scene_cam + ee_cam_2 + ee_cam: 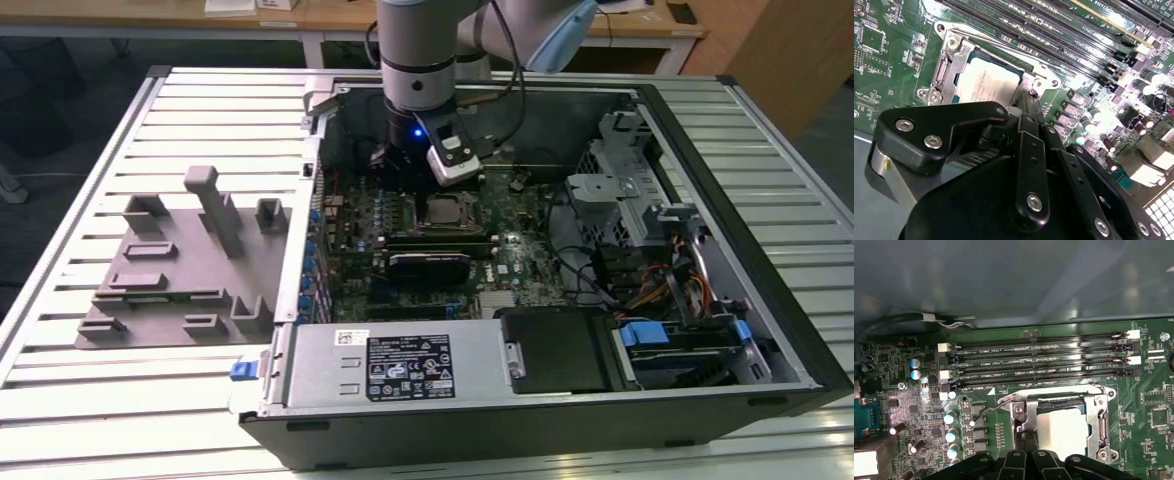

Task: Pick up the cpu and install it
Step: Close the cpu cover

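Table (80, 400) of slatted metal, carrying at the exterior view's left a grey moulded tray (160, 310) with upright posts and shallow recesses. Next to it, towards the middle, stands an open case (534, 435) lying on its side, with a silver power supply (400, 365) along its near wall and a green motherboard (350, 275) across its floor. Arm (420, 50), grey and silver, comes down into the case over the upper part of the board with a blue light lit at its wrist. Gripper (1027, 102), black, seen in the second wrist view with its fingers (1023, 437) drawn together and nothing visible between them; the tips stand at the edge of the socket frame (949, 65), just beside the cpu, and whether they touch the frame cannot be told. Cpu (986, 82), silver-topped, lies flat inside that metal frame on the board, apart from the gripper, and shows in the exterior view just below the wrist. Memory slots (1039, 360), four long dark rows, run alongside the socket in the first wrist view. Drive cage (607, 190) and coloured cables (641, 280) fill the case at the exterior view's right.
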You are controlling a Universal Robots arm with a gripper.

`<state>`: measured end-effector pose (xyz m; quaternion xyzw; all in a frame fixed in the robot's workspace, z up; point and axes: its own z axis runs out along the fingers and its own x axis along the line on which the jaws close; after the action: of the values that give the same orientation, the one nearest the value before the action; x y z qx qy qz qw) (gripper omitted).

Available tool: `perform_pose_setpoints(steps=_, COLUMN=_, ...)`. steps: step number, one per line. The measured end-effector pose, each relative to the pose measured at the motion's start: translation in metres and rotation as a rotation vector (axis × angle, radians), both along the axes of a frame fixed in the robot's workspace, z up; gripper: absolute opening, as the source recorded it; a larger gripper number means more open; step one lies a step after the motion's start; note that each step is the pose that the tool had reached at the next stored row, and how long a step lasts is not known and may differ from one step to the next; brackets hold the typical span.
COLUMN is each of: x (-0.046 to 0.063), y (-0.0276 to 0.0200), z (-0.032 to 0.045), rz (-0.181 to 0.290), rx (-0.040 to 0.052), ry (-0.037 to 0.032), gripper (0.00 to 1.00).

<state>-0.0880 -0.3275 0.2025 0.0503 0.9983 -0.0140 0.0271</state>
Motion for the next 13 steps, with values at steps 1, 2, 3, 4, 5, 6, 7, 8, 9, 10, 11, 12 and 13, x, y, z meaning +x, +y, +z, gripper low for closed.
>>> perform_pose_setpoints(steps=1, x=-0.0001, y=0.0000, z=-0.0004, rz=0.002, rx=0.0000, ry=0.0000, gripper=0.11)
perform_pose_setpoints(steps=2, x=-0.0001, y=0.0000, z=-0.0009, rz=0.004, rx=-0.0001, ry=0.0000, gripper=0.11)
perform_pose_setpoints(steps=3, x=-0.0001, y=0.0000, z=-0.0012, rz=0.007, rx=-0.0003, ry=0.0002, gripper=0.11)
perform_pose_setpoints(steps=4, x=-0.0002, y=0.0000, z=-0.0015, rz=0.009, rx=-0.0006, ry=0.0003, gripper=0.11)
perform_pose_setpoints(steps=5, x=-0.0002, y=-0.0001, z=-0.0018, rz=0.011, rx=-0.0010, ry=0.0003, gripper=0.11)
perform_pose_setpoints(steps=6, x=-0.0002, y=-0.0001, z=-0.0019, rz=0.013, rx=-0.0011, ry=0.0003, gripper=0.11)
perform_pose_setpoints(steps=7, x=-0.0002, y=0.0000, z=-0.0020, rz=0.015, rx=-0.0011, ry=0.0003, gripper=0.11)
perform_pose_setpoints(steps=8, x=-0.0001, y=0.0000, z=-0.0022, rz=0.016, rx=-0.0011, ry=0.0002, gripper=0.11)
perform_pose_setpoints(steps=9, x=-0.0001, y=0.0000, z=-0.0023, rz=0.018, rx=-0.0010, ry=0.0001, gripper=0.11)
perform_pose_setpoints(steps=10, x=-0.0001, y=0.0000, z=-0.0023, rz=0.019, rx=-0.0012, ry=0.0002, gripper=0.11)
perform_pose_setpoints(steps=11, x=-0.0001, y=0.0000, z=-0.0023, rz=0.020, rx=-0.0011, ry=0.0002, gripper=0.11)
perform_pose_setpoints(steps=12, x=-0.0001, y=0.0000, z=-0.0024, rz=0.022, rx=-0.0011, ry=0.0002, gripper=0.11)
perform_pose_setpoints(steps=13, x=-0.0001, y=0.0000, z=-0.0024, rz=0.023, rx=-0.0010, ry=0.0001, gripper=0.11)
